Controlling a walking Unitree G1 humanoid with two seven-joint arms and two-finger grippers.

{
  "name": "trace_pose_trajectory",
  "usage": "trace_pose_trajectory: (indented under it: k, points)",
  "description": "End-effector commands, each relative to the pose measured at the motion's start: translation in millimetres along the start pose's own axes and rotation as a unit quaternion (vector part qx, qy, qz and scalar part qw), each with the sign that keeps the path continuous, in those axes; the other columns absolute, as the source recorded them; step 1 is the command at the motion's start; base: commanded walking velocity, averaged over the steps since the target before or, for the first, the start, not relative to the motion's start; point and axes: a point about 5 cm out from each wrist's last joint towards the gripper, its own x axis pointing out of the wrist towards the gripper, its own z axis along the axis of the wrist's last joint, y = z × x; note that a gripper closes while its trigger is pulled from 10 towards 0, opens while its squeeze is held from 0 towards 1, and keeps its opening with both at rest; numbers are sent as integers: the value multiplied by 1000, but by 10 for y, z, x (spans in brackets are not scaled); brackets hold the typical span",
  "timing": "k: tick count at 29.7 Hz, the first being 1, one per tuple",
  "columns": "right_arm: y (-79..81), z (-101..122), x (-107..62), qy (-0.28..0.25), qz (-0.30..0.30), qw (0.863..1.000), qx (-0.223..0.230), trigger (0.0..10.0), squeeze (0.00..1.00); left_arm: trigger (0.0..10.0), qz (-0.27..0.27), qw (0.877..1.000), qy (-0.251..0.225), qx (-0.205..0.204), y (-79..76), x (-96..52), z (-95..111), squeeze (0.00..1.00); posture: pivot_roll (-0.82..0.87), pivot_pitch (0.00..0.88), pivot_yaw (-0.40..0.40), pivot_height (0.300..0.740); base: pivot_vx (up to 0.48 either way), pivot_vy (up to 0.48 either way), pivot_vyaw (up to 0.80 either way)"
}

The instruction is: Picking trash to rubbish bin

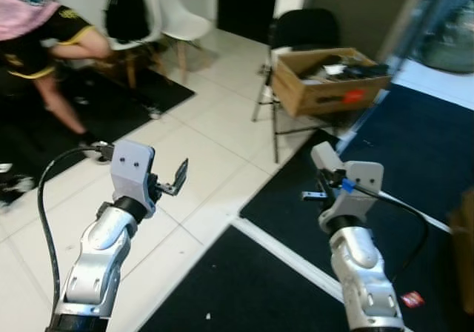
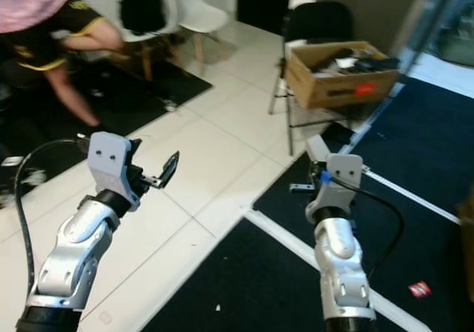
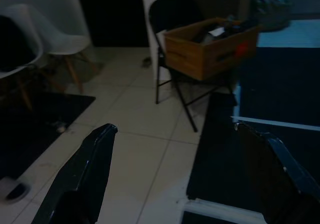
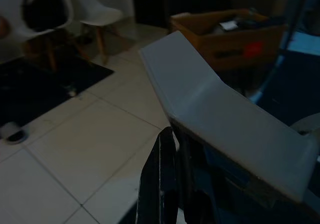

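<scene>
The small red crumpled wrapper (image 1: 412,299) on the dark carpet, lower right of frame, looks light, soft and crushable, best pinched across its raised middle; my left gripper (image 1: 176,180) stands apart and empty, my right gripper (image 1: 312,196) I cannot tell.

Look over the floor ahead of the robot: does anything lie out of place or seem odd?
Yes. A small red wrapper lies loose on the dark carpet near the right arm, likely trash. A cardboard box full of items sits on a folding chair, overhanging the seat.
</scene>
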Motion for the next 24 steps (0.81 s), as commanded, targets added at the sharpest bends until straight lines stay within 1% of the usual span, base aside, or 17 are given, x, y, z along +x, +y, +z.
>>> trace_pose_trajectory:
  k: [1,8,12,24]
  points:
    - [-33,-16,1,7,-2,1000,-1,10000,0,10000,6,1000,5,-8,-15,-29,-38,0,1,97,19,740,0,0,-731]
    - [-32,-17,25,9,4,1000,-3,10000,0,10000,17,1000,7,-14,-10,-56,-57,0,2,94,1,740,0,0,-729]
    - [-26,-18,46,11,10,1000,-6,10000,0,10000,21,1000,9,-16,-17,-94,-76,0,2,91,-8,740,0,0,-725]
    - [-26,-31,54,14,16,1000,-6,10000,0,10000,30,999,12,-22,-22,-118,-103,0,0,85,-17,740,0,0,-728]
